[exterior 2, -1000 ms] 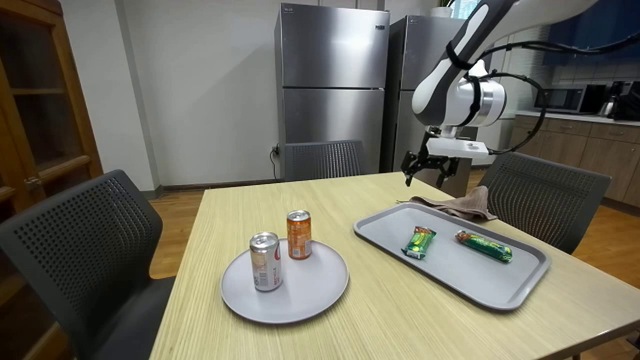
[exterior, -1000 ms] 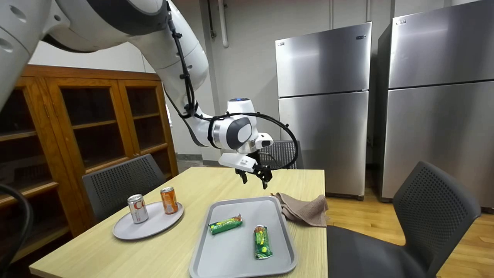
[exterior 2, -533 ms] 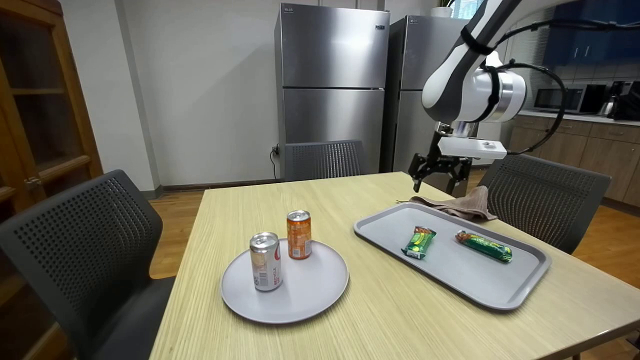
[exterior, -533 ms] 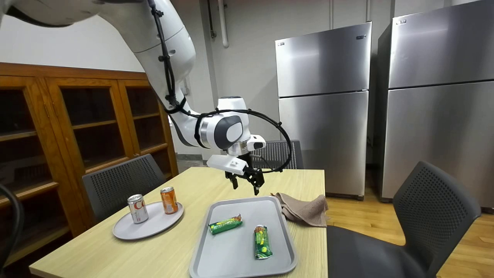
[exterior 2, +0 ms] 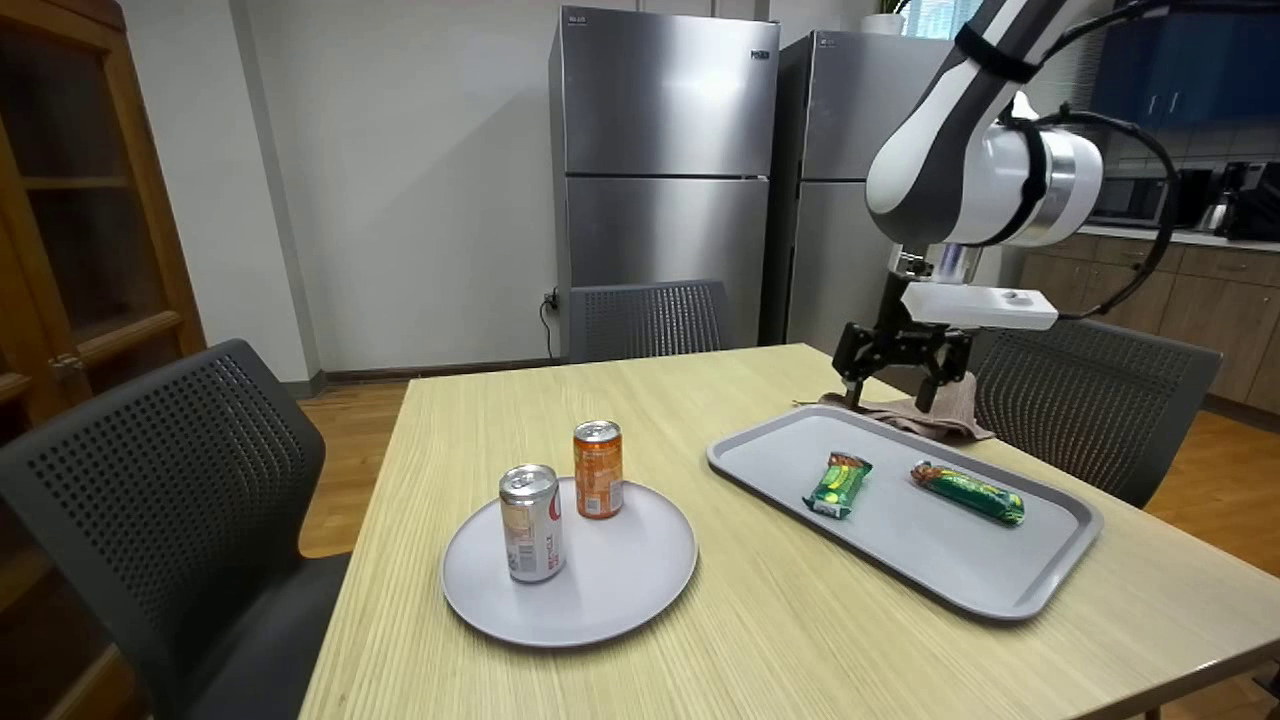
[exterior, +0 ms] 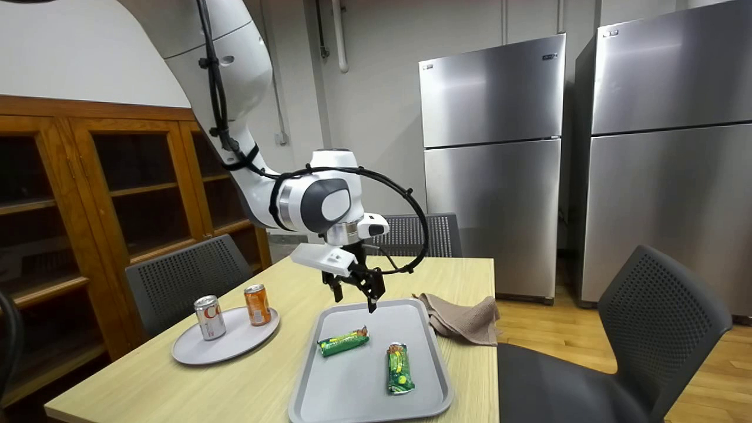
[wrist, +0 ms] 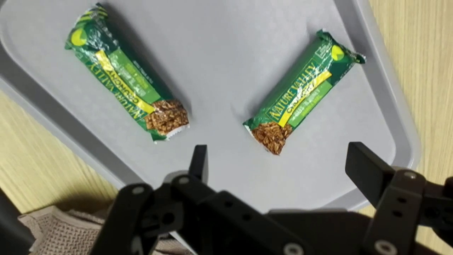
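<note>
The hand [wrist: 277,161] holds nothing: its fingers [wrist: 199,161] stand wide apart, raised near one end of the tray [wrist: 219,39]; whether they are past its rim is hard to judge from these angles. In the wrist view the nearer granola bar [wrist: 304,92] lies on the tray just past 12 o'clock from the gap, its brown-printed end towards the fingers, its length running from half past 7 to half past 1. For a firm hold, the fingers, which face each other along 9 and 3, would do best turned clockwise in that view, to meet the long sides near the middle; a light squeeze should suit the wrapper.

A black cable [exterior: 407,192] loops out at the wrist's 3 o'clock in an exterior view and could snag. The tray's raised rim could catch a low fingertip. In the wrist view the farther granola bar [wrist: 129,76] lies at 10 o'clock, well apart from its twin, and a crumpled brown cloth [wrist: 63,233] at 8 o'clock, beside the tray on the desk [exterior 2: 780,640].

In an exterior view a round plate [exterior 2: 620,595] sits at half past 8 from the tray, carrying an upright silver can [exterior 2: 532,540] and, towards that can's half past 1, an orange can [exterior 2: 598,480]. Beyond stand dark chairs [exterior 2: 170,470] and two steel refrigerators [exterior 2: 668,110].
</note>
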Available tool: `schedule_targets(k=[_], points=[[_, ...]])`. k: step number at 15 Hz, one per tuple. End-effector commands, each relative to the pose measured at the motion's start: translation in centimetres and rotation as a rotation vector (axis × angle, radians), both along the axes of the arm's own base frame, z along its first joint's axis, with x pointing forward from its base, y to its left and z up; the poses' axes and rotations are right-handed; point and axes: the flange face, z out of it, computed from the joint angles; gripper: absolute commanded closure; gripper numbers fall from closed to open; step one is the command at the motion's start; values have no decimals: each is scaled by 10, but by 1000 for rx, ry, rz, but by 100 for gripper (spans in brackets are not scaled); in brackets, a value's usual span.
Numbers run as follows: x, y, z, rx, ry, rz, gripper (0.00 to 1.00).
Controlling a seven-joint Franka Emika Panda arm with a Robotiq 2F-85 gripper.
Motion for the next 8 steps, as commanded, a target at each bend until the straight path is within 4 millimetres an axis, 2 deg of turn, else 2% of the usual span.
schedule_targets(k=[1, 8], points=[[-24, 18, 3, 11, 14, -8, 0], [-35, 48, -19, 13, 42, -51, 0]])
